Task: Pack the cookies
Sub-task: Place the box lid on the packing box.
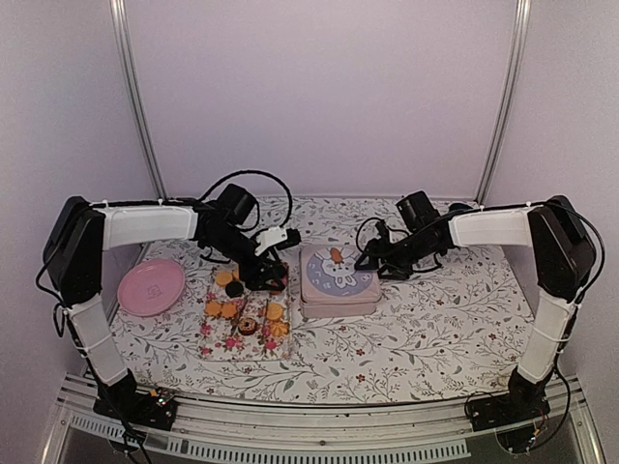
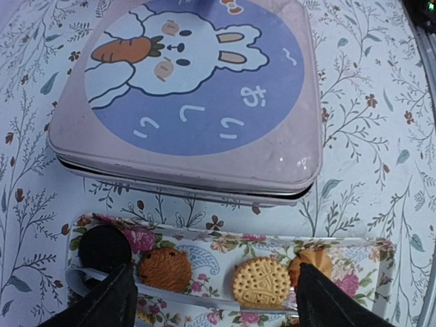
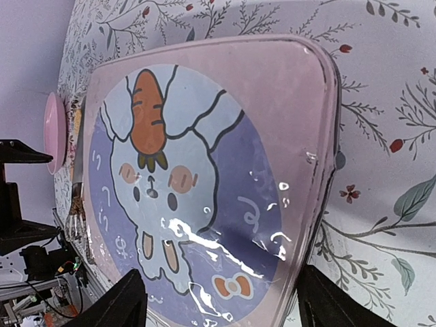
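Several cookies (image 1: 225, 309) lie on a floral tray (image 1: 215, 343) left of a closed pink tin (image 1: 337, 280) with a rabbit lid. In the left wrist view a black cookie (image 2: 103, 247), a brown cookie (image 2: 165, 268), a tan dotted cookie (image 2: 261, 282) and an orange one (image 2: 312, 259) lie on the tray (image 2: 204, 248), with the tin (image 2: 191, 95) beyond. My left gripper (image 2: 211, 306) is open over the tray's far end (image 1: 263, 274), holding nothing. My right gripper (image 3: 218, 306) is open, just right of the tin's far edge (image 1: 372, 259), the lid (image 3: 204, 177) below it.
A pink plate (image 1: 151, 286) sits left of the tray and shows edge-on in the right wrist view (image 3: 53, 133). A floral cloth (image 1: 435, 329) covers the table. Walls and metal posts (image 1: 135, 97) close the back and sides.
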Tool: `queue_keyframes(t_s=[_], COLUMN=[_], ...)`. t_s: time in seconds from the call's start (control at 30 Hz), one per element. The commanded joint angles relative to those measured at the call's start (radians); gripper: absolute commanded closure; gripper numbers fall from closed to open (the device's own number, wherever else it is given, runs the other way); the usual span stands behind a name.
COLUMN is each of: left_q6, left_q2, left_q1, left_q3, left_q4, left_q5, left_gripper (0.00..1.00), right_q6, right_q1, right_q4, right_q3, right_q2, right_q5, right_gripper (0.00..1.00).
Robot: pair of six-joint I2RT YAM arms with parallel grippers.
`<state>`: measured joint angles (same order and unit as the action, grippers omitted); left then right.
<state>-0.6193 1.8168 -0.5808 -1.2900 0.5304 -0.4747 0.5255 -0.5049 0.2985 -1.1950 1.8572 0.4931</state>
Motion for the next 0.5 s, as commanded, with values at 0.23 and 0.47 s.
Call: queue_keyframes(t_s=[0.23, 0.47], left_q6=[0.052, 0.102], left_q2=[0.063, 0.094], left_q1=[-0.018, -0.018], left_q3=[-0.013, -0.054], left_q4=[-0.060, -0.079], left_q5=[-0.009, -0.031], left_gripper=[0.21, 0.22], right_q6=[-0.055, -0.057], right_q1=[-0.073, -0.094], right_q4=[0.140, 0.152], right_q3=[-0.150, -0.179], right_q2=[0.049, 0.043], right_q5=[-0.135, -0.151], right_gripper=[0.21, 0.21])
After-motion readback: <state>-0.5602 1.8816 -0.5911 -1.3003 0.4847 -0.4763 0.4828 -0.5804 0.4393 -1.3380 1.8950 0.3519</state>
